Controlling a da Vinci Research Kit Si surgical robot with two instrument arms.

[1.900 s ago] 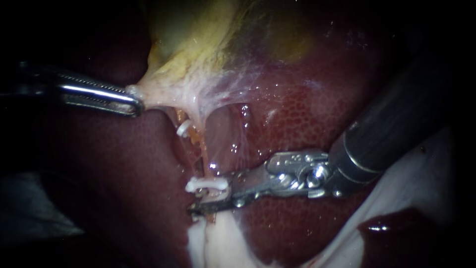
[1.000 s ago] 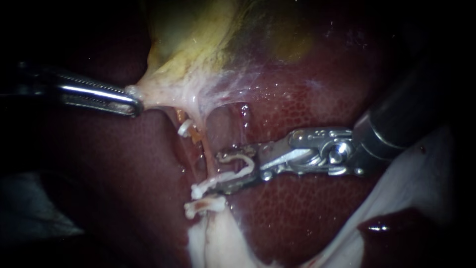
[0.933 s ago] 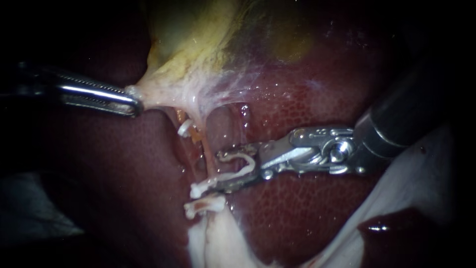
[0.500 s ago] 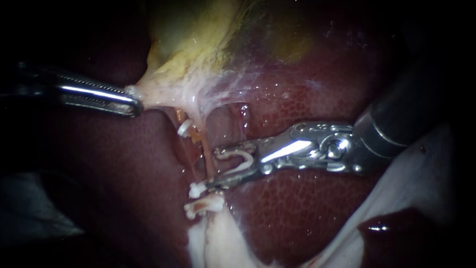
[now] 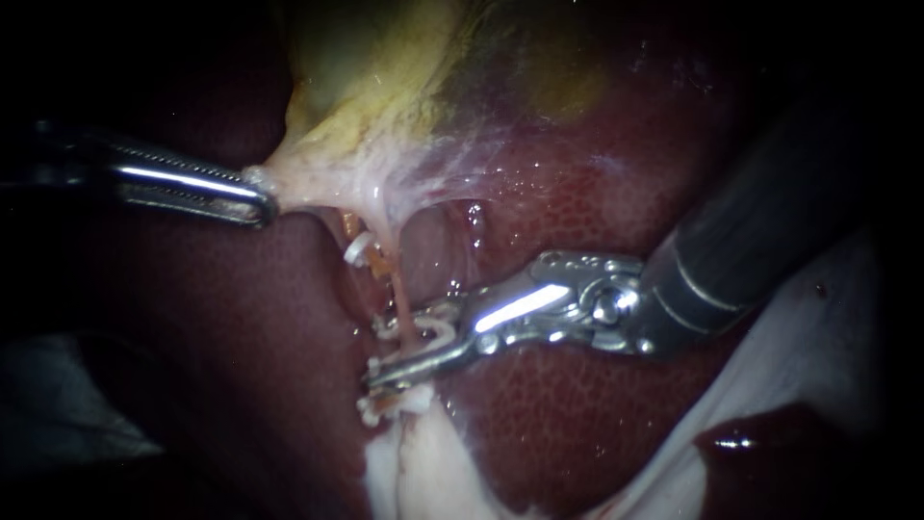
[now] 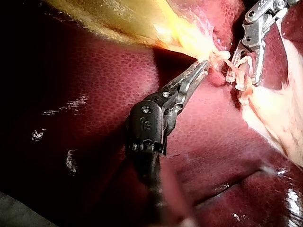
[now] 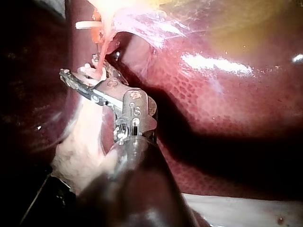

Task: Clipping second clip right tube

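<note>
Your right instrument [image 5: 380, 349] is the nearer arm. Its tool reaches in from the right and lies crosswise to the right tube [image 5: 396, 289], which runs lengthwise from the gallbladder [image 5: 366, 87] down over the liver [image 5: 577, 414]. The jaws stand apart and carry a white open clip [image 5: 435, 325] seated between them. The tube passes through that gap, not yet pinched. Just below, a closed clip [image 5: 390, 405] sits on the same tube. Your left instrument [image 5: 262, 197] clamps the gallbladder's pale neck, holding the tube taut. I judge the squeeze needs the tube deep in the clip's throat, clear of the lower clip
</note>
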